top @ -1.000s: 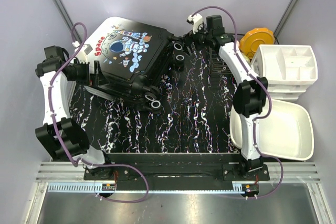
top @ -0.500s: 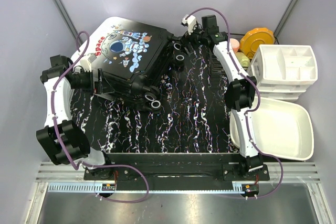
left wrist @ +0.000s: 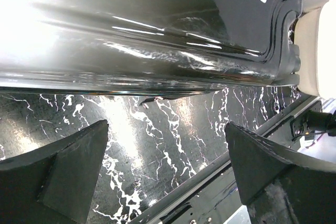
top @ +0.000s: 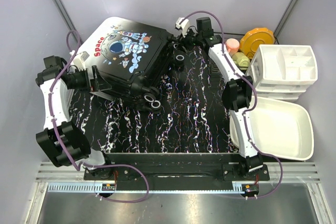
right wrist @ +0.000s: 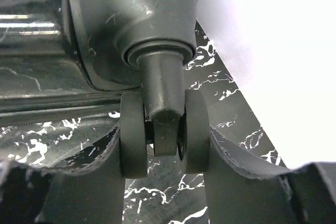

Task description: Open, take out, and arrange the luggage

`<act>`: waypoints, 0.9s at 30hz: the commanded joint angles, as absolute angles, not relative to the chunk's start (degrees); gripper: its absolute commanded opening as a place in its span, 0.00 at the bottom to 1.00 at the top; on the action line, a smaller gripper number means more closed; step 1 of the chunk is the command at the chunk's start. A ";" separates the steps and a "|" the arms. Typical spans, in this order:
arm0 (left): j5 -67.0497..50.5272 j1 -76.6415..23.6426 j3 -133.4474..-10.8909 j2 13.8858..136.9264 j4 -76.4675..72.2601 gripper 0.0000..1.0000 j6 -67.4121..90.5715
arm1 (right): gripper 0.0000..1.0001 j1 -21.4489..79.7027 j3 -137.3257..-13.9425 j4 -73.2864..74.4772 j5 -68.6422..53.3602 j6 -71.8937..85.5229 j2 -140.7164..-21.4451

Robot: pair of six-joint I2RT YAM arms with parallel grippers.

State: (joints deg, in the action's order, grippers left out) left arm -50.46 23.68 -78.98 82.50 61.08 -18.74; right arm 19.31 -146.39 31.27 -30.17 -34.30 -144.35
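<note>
Bracing for the opening step, two robot arms bracket the closed luggage, which lies astronaut-print up at the far left of the black marbled table. The left gripper sits at the case's near-left edge with jaws spread wide and nothing between them, probably placed to steady the shell or find its seam. The right gripper reaches to the far right corner, its jaws clamped on a twin caster wheel, apparently to pin the case against sliding.

Only the right wrist view shows that grip, with the fingers flush against the wheel's outer faces. From above, the hand merely crowds the corner. The left wrist view alone shows the glossy side wall just beyond the open fingers, with the tabletop beneath. The overhead view takes in the white basin and drawer organiser at right, well apart from the case.
</note>
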 commanded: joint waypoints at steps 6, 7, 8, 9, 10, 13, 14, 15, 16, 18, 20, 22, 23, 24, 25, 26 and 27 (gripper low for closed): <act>-51.95 24.61 -81.03 82.18 52.66 0.98 -11.70 | 0.00 20.13 -130.36 30.50 -31.20 -30.25 -130.45; -51.86 24.52 -81.12 82.18 51.78 0.98 -9.86 | 0.00 20.13 -126.51 30.15 -30.77 -28.15 -129.04; -51.86 24.52 -81.21 82.35 49.94 0.98 -9.23 | 0.00 20.04 -124.21 29.71 -30.07 -26.99 -127.72; -51.77 24.43 -81.47 83.05 49.05 0.98 -8.45 | 0.00 20.13 -121.67 28.92 -29.80 -26.11 -124.31; -51.85 24.35 -81.65 83.49 48.26 0.99 -7.05 | 0.00 20.13 -115.72 26.13 -29.45 -23.93 -122.45; -51.77 23.39 -83.23 86.83 46.50 0.98 -5.10 | 0.00 20.13 -102.07 16.57 -27.51 -19.53 -113.93; -50.46 23.03 -83.84 87.79 46.23 0.98 -4.84 | 0.00 20.13 -99.34 14.70 -26.81 -18.82 -110.43; -49.93 22.59 -85.07 89.72 45.88 0.98 -4.14 | 0.00 20.13 -96.10 13.46 -26.37 -18.03 -109.26; -49.40 22.15 -85.69 90.52 45.10 0.98 -3.70 | 0.00 20.04 -95.28 12.93 -26.02 -16.80 -108.38; -48.17 21.62 -88.06 92.36 44.74 0.98 -2.91 | 0.22 20.13 -94.40 13.01 -23.57 -15.30 -106.97; -46.50 21.18 -90.42 94.04 44.74 0.98 -2.90 | 0.64 19.95 -94.48 13.97 -20.24 -14.15 -105.39; -45.80 21.27 -91.75 92.91 44.91 0.99 -3.69 | 0.73 19.25 -93.87 15.11 -18.81 -13.10 -103.63; -44.22 21.36 -92.45 91.94 44.83 0.99 -4.39 | 0.78 18.90 -93.26 15.29 -18.98 -12.66 -101.19; -43.60 21.36 -92.72 90.98 44.91 0.99 -5.87 | 0.90 18.46 -91.25 15.29 -19.07 -12.13 -99.77; -43.16 21.44 -92.81 88.62 45.09 0.99 -6.58 | 0.95 18.37 -90.01 15.21 -19.77 -12.30 -98.28; -42.28 21.53 -92.99 87.46 45.44 0.99 -7.20 | 0.98 18.37 -88.69 15.03 -20.04 -12.48 -95.39; -42.19 21.62 -92.90 86.15 45.79 0.99 -8.69 | 1.00 18.28 -86.16 14.68 -20.47 -12.39 -94.06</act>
